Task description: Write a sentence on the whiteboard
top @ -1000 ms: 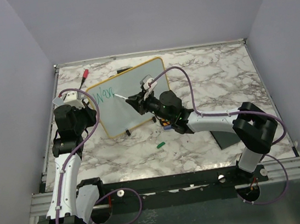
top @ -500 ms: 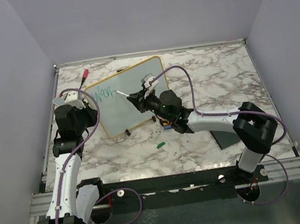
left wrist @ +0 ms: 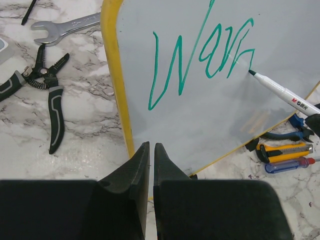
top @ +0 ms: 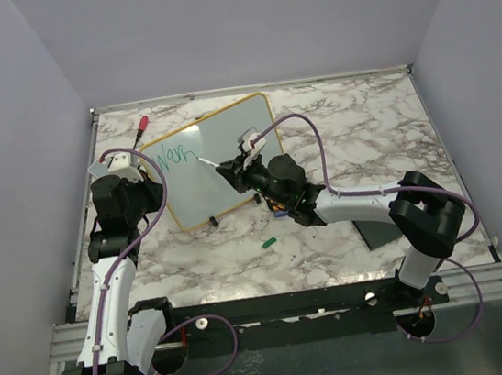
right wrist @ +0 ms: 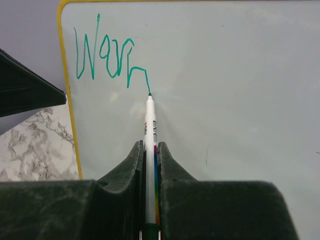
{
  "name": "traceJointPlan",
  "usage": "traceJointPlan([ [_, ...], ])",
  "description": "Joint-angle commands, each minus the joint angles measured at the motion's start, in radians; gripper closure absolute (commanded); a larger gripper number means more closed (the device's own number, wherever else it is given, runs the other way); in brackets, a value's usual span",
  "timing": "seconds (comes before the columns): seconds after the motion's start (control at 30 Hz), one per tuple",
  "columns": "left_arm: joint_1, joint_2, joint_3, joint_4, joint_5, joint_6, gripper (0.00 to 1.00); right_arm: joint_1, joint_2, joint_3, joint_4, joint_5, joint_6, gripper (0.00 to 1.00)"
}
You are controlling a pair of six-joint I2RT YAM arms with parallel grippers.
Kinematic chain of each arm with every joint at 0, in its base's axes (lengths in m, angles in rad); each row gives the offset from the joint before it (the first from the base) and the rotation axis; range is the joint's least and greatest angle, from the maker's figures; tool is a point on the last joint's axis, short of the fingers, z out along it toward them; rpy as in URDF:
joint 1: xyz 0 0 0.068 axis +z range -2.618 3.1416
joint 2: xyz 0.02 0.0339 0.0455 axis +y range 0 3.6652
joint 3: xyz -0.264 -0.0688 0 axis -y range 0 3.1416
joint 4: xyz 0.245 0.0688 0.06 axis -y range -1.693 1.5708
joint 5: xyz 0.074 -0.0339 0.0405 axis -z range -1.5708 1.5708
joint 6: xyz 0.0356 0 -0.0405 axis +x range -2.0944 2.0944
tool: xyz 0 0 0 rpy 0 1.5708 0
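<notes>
The whiteboard [top: 226,135] with its yellow frame lies tilted at the table's back left. The sentence [top: 175,155] is teal writing near its top-left corner, reading roughly "War" plus the start of one more letter. It also shows in the left wrist view [left wrist: 205,55] and the right wrist view [right wrist: 107,55]. My right gripper [top: 230,169] is shut on a white marker [right wrist: 150,130], whose tip touches the board at the end of the last stroke. My left gripper [left wrist: 150,145] is shut and empty over the board's left edge.
A red screwdriver [top: 142,124] lies behind the board. Pliers [left wrist: 52,100] and a wrench [left wrist: 65,27] lie left of it. A yellow utility knife [left wrist: 282,148] and a blue screwdriver [left wrist: 287,165] lie by its right edge. A green cap [top: 268,240] and a black pad [top: 382,230] lie nearer.
The marker tip has moved a little right and then down the board, adding a stroke to the writing. The left arm has not moved.
</notes>
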Motion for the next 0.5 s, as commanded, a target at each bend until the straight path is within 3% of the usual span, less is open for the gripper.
traceJointPlan([
  [0.0,-0.003,-0.014,0.004,0.005,0.025,-0.004,0.92,-0.002,-0.023,-0.008,-0.015,0.037,-0.001,0.99],
  [0.47,-0.002,-0.014,0.004,0.004,0.026,-0.005,0.92,-0.002,-0.016,0.057,0.008,0.044,-0.019,0.99],
])
